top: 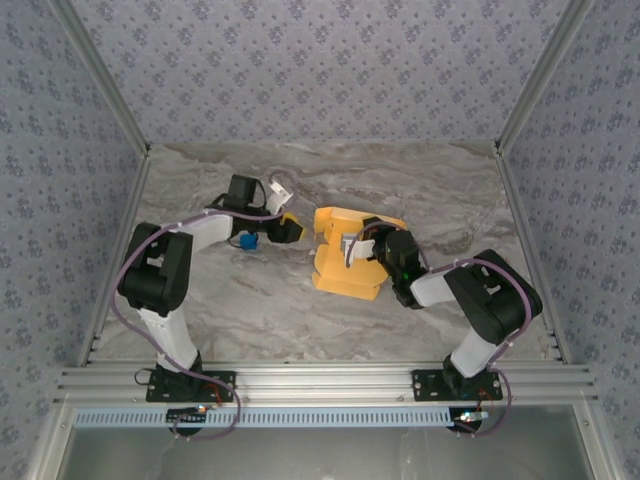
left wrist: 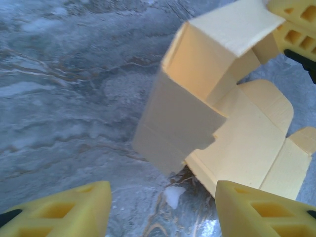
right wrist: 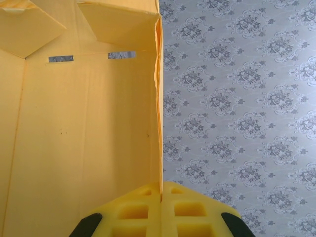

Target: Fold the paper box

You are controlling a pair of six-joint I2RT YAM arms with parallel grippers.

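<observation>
Right gripper [right wrist: 161,210] is pinching a wall edge of the paper box [top: 335,280], seemingly steadying it. Left gripper [left wrist: 163,212] is hovering just left, jaws apart and empty, probably lining up on a raised flap.

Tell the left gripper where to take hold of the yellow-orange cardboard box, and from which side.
I'd grip the raised side panel of the yellow-orange thin-cardboard paper box, jaws straddling its thin free edge, coming in from the left arm's side. That panel stands upright facing the open left gripper, while the right gripper is shut on a far wall, so that side is taken.
</observation>
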